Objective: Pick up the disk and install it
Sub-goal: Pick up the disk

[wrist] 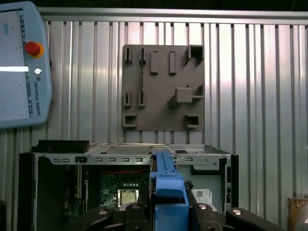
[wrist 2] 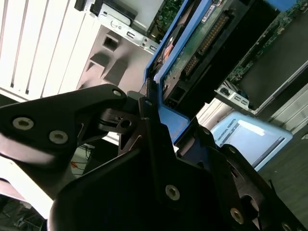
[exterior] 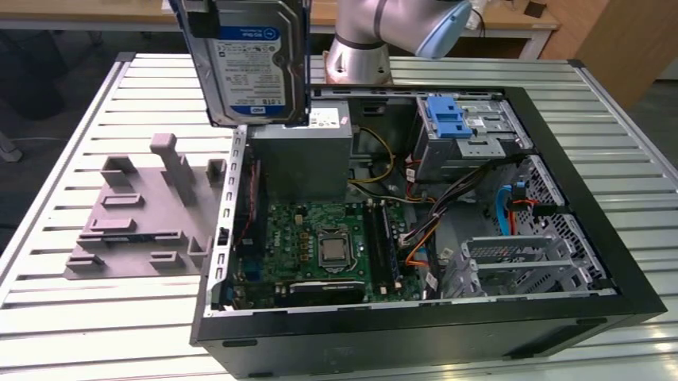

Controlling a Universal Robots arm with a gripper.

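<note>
The disk [exterior: 246,59] hangs upright in the air, its white-and-blue label facing the exterior view, at about eleven o'clock from the open computer case [exterior: 424,333]. In the first wrist view, the gripper [wrist: 168,214] is clamped on the disk's blue frame.

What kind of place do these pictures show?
Probably a robotics lab bench for computer assembly: an open computer case lies on a slatted metal table beside a grey fixture plate, with a robot arm nearby.
</note>
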